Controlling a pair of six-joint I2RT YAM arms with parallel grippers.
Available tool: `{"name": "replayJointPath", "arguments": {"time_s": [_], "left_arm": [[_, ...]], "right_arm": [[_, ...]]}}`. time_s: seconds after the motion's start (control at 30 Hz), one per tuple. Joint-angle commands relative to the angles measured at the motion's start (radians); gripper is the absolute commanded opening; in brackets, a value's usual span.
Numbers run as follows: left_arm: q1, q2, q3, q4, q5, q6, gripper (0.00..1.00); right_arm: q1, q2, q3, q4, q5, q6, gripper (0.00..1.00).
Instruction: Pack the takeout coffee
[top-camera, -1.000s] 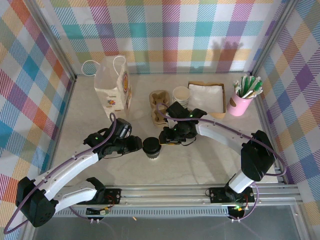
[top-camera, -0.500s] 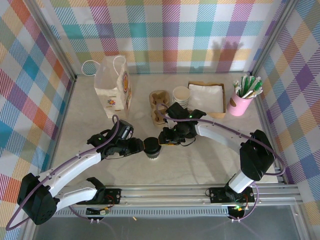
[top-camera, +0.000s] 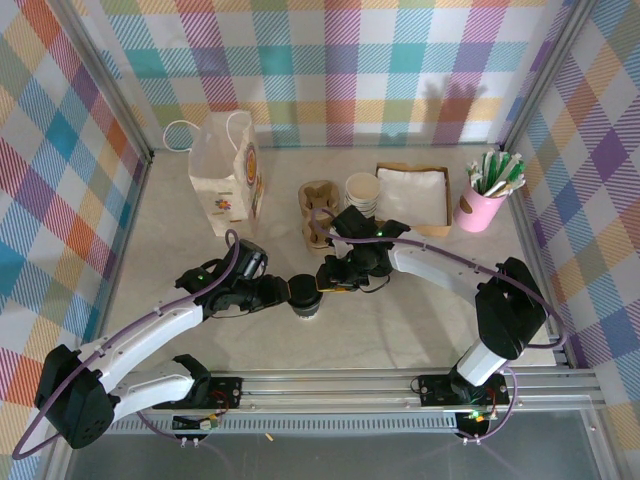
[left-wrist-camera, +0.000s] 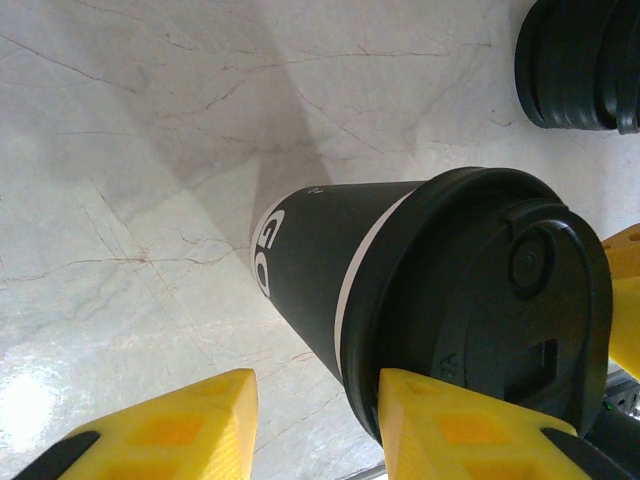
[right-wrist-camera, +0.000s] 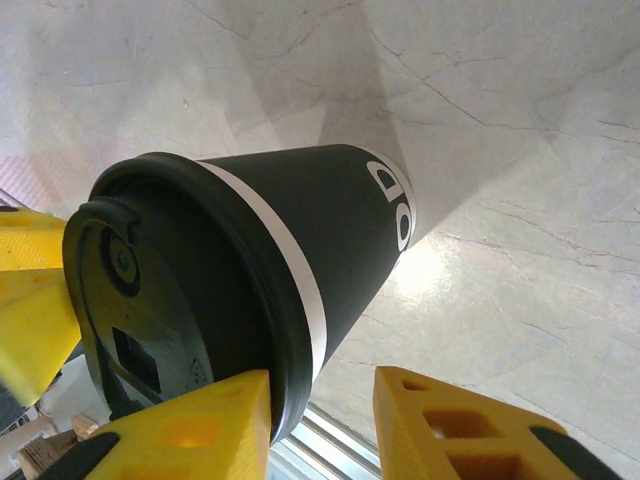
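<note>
Honestly, my left pincer (top-camera: 285, 292) is half-open, nothing between its jaws, one finger against the lid (left-wrist-camera: 500, 290) of the takeout coffee (top-camera: 303, 296), upright mid-table. Right pincer (top-camera: 323, 285), same deal. I'd grip below the lid, gently.

Marble tbl (top-camera: 400, 330) w/ coffee cup (top-camera: 303, 297), paper bag (top-camera: 225, 185), carrier (top-camera: 320, 195), cup stack (top-camera: 362, 190), napkin tray (top-camera: 412, 195), pink holder (top-camera: 480, 212).
</note>
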Motion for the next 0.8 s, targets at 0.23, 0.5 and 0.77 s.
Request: {"name": "replayJointPath", "arguments": {"time_s": [0.23, 0.5, 0.77], "left_arm": [[0.009, -0.008, -0.077, 0.006, 0.005, -0.016, 0.36], [0.008, -0.009, -0.090, 0.006, 0.009, -0.004, 0.36], [0.008, -0.027, -0.006, -0.053, -0.001, 0.024, 0.37]], "right_arm": [[-0.002, 0.024, -0.102, 0.053, -0.013, 0.012, 0.30], [-0.001, 0.042, -0.134, 0.067, -0.015, 0.018, 0.30], [-0.002, 0.021, -0.028, -0.013, 0.011, -0.015, 0.33]]}}
